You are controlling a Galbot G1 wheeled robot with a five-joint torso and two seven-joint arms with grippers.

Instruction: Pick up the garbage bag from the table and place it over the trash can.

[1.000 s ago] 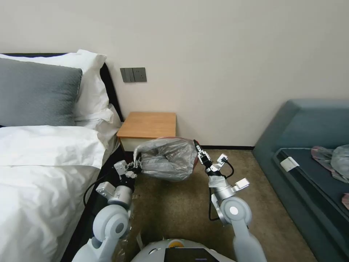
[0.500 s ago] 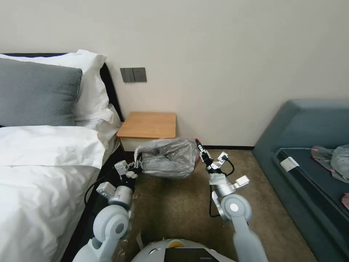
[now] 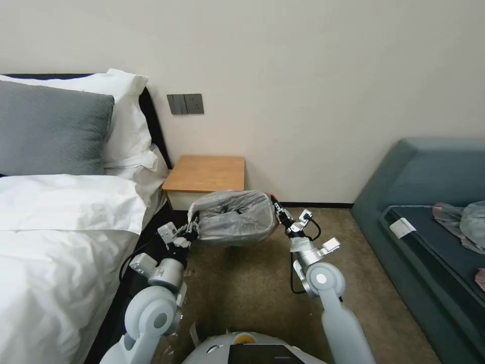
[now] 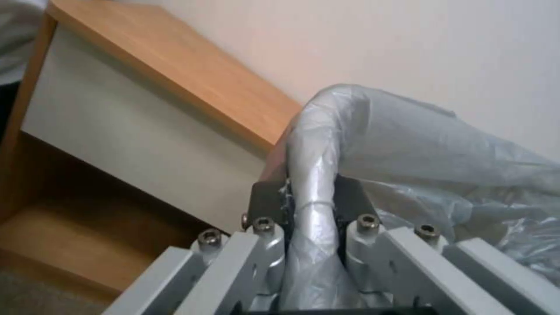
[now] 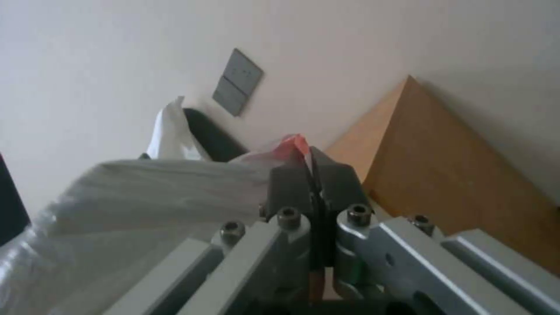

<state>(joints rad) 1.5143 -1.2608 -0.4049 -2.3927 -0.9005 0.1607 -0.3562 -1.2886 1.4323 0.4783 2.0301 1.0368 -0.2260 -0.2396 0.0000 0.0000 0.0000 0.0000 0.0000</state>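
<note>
Before the robot's chest, both arms reach forward and low: left gripper (image 3: 192, 230) and right gripper (image 3: 277, 211) each pinch one side of the garbage bag (image 3: 233, 217), fingers clamped tight on film. Keep the mouth stretched evenly, lowering squarely. Beyond stands the table (image 3: 206, 173).

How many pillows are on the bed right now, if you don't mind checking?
2, both at the head of the bed: a grey pillow in front and a white pillow behind it, nearer the table. Others may be hidden.
</note>
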